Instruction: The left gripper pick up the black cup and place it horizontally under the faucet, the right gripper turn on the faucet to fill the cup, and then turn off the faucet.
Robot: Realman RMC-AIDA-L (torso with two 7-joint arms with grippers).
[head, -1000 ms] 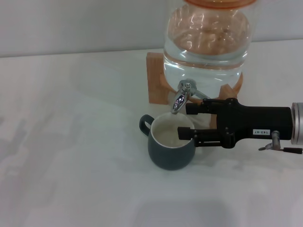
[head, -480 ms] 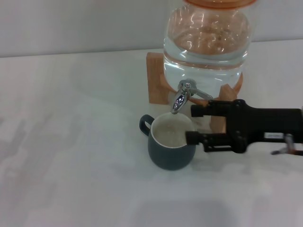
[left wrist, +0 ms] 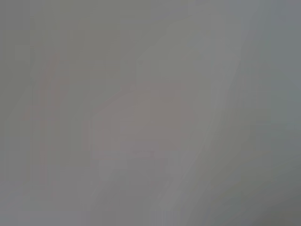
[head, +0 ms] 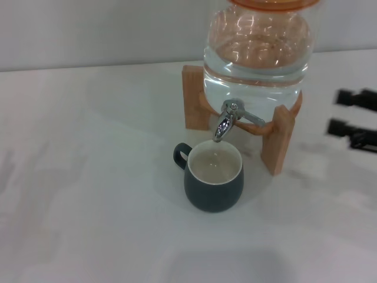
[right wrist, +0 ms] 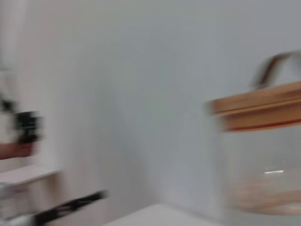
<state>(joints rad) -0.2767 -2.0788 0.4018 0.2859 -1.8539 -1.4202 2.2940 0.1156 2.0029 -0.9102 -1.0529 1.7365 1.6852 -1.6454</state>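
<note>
The black cup [head: 213, 187] stands upright on the white table, its cream inside holding some water, its handle pointing left. It sits right under the spout of the chrome faucet [head: 224, 120], whose lever points right. The faucet is on the clear glass water jar [head: 256, 56], which rests on a wooden stand [head: 278, 139]. My right gripper [head: 334, 111] is at the far right edge of the head view, blurred, well clear of the faucet, its two fingers apart and empty. My left gripper is out of view; the left wrist view shows only a blank grey surface.
The right wrist view shows the glass jar [right wrist: 263, 160] with its wooden lid [right wrist: 256, 109] against a pale wall. A white wall runs behind the table [head: 88, 177].
My right gripper has pulled back to the right, away from the faucet lever and the cup, to the picture's edge. The cup and the jar have not moved.
</note>
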